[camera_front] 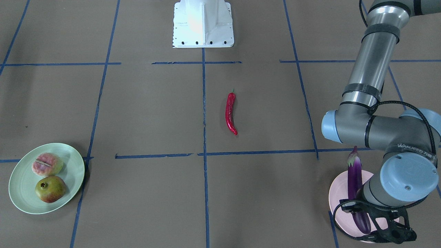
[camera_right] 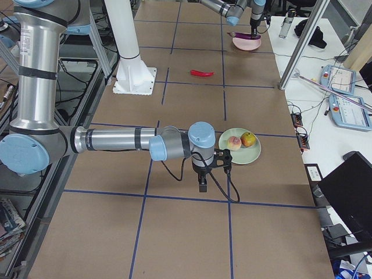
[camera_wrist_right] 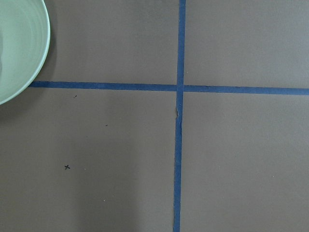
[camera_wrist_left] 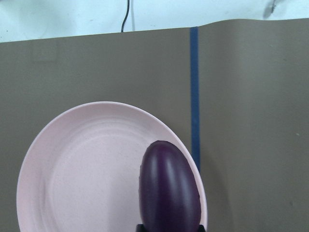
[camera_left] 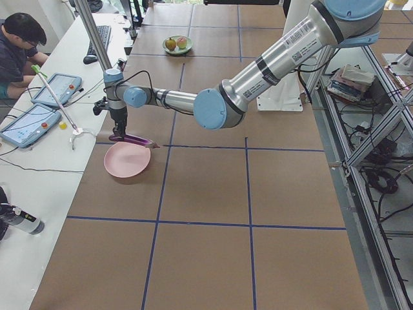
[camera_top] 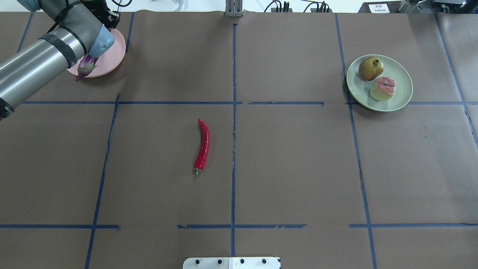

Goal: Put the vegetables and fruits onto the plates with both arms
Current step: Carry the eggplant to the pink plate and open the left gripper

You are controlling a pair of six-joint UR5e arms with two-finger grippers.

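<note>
My left gripper [camera_front: 360,210] is shut on the purple eggplant [camera_front: 355,182] and holds it level just above the pink plate [camera_front: 336,199] at the table's far left corner. In the left wrist view the eggplant's end [camera_wrist_left: 169,193] hangs over the plate's right rim [camera_wrist_left: 82,169]. The red chili pepper [camera_top: 204,144] lies alone at mid-table. The peach [camera_top: 382,88] and pomegranate [camera_top: 371,68] sit on the green plate [camera_top: 399,74]. My right gripper [camera_right: 201,185] hangs over bare table near the green plate; I cannot tell whether it is open or shut.
The white robot base [camera_top: 231,262] stands at the table's near edge. Blue tape lines cross the brown table. An operator [camera_left: 19,45] sits at a side desk with tablets beyond the pink plate.
</note>
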